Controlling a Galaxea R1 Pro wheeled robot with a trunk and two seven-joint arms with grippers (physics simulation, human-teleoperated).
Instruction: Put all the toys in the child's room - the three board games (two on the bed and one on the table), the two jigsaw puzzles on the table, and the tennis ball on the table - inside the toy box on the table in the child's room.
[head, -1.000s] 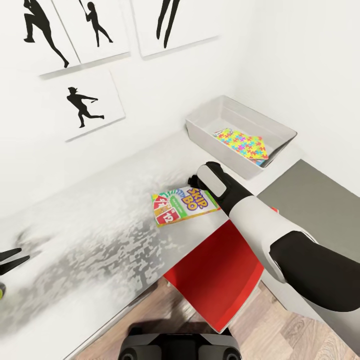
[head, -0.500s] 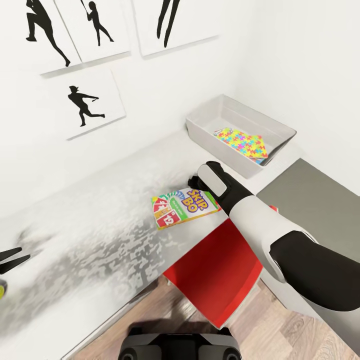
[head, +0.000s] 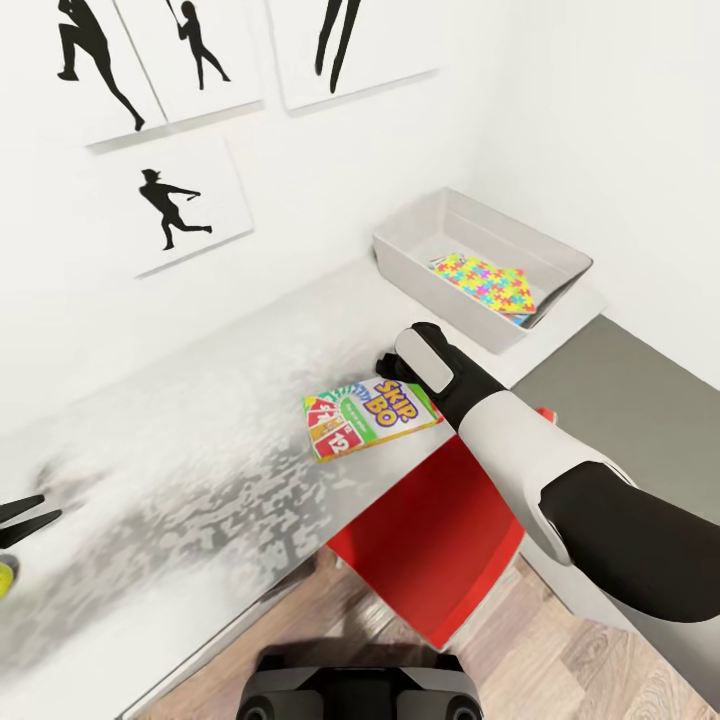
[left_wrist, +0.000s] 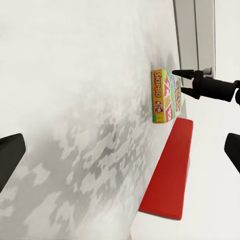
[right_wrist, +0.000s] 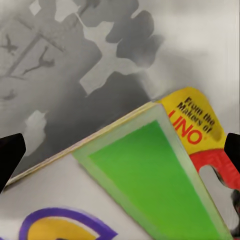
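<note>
A colourful Skip-Bo board game (head: 370, 415) lies flat near the front edge of the light grey table (head: 200, 440). My right gripper (head: 388, 365) hovers open just above the box end nearest the toy box (head: 405, 240). In the left wrist view its two fingers (left_wrist: 186, 73) are spread beside the board game (left_wrist: 164, 96). The right wrist view shows the board game (right_wrist: 150, 175) close up between the open fingertips (right_wrist: 10, 155). A jigsaw puzzle (head: 487, 283) lies inside the toy box. My left gripper (head: 30, 518) is open at the far left, beside the tennis ball (head: 5, 578).
A red chair (head: 430, 540) stands under the table's front edge, below the board game. The dark grey corner section (head: 620, 400) lies to the right of my right arm. Black silhouette pictures (head: 165, 205) hang on the white wall behind the table.
The head view has drifted a little. My right gripper stays over the board game's end and the box has hardly moved.
</note>
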